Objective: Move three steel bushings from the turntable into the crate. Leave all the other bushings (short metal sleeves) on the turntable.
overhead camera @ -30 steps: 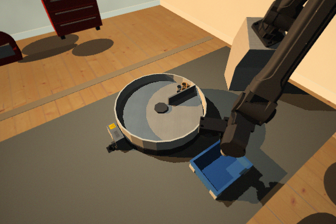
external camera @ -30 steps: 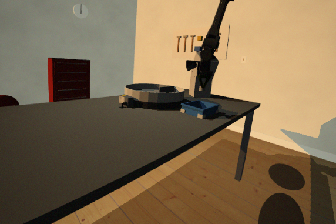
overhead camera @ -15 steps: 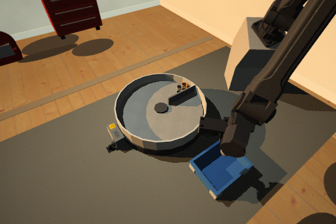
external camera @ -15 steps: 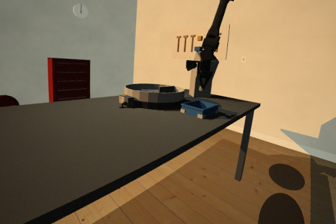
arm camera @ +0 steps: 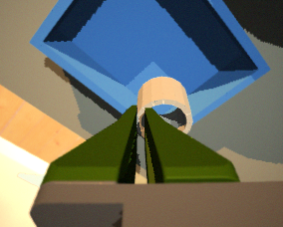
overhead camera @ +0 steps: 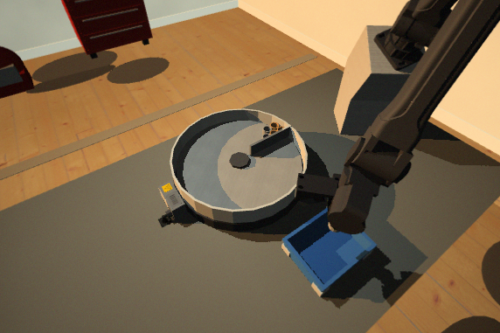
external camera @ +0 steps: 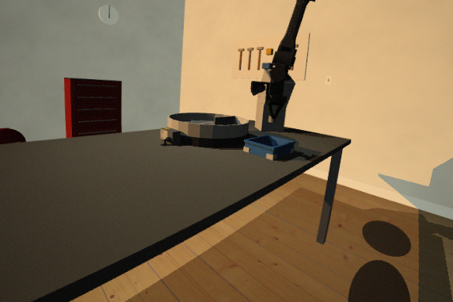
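My gripper (arm camera: pixel 141 113) (external camera: pixel 273 116) is shut on the wall of a steel bushing (arm camera: pixel 161 91), with one fingertip inside its bore. The bushing hangs tilted at the fingertips, above the near corner of the blue crate (overhead camera: pixel 323 260) (external camera: pixel 257 147) (arm camera: pixel 149 40). In the top view the fingers are hidden behind the wrist. The visible part of the crate floor shows no bushing. On the round turntable (overhead camera: pixel 201 169) (external camera: pixel 206 131), a small cluster of bushings (overhead camera: pixel 274 126) lies at the far right, beside the divider. The divider partly hides them, so their number is unclear.
The turntable has a raised rim, a dark divider (overhead camera: pixel 272 143) and a central hub (overhead camera: pixel 239 160). A small grey box with a yellow label (overhead camera: pixel 167 187) stands at its left. The arm's pedestal (overhead camera: pixel 367 99) stands behind the turntable and crate. The crate sits near the table's right edge.
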You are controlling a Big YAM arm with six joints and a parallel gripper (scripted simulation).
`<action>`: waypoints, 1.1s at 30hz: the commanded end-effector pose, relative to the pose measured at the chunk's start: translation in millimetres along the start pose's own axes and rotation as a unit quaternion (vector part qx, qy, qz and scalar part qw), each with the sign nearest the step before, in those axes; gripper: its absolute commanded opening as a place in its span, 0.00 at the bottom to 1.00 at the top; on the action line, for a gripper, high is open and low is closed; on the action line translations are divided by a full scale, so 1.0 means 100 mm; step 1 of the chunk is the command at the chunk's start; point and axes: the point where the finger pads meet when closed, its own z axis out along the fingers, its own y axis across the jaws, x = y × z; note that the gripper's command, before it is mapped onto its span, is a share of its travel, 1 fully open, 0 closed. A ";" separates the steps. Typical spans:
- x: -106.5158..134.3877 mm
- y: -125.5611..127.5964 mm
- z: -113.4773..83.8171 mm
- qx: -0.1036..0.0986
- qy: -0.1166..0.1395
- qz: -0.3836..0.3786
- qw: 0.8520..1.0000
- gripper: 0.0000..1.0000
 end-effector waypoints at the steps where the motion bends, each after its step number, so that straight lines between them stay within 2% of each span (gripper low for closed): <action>1: 0.03 0.09 -0.11 -0.015 -0.005 -0.001 1.000 0.00; 29: 0.08 0.08 -0.10 -0.014 -0.003 -0.003 1.000 0.00; 32: 0.07 0.08 -0.10 -0.014 -0.004 -0.002 1.000 0.00; 33: -0.01 0.14 -0.13 -0.021 -0.009 0.000 1.000 0.00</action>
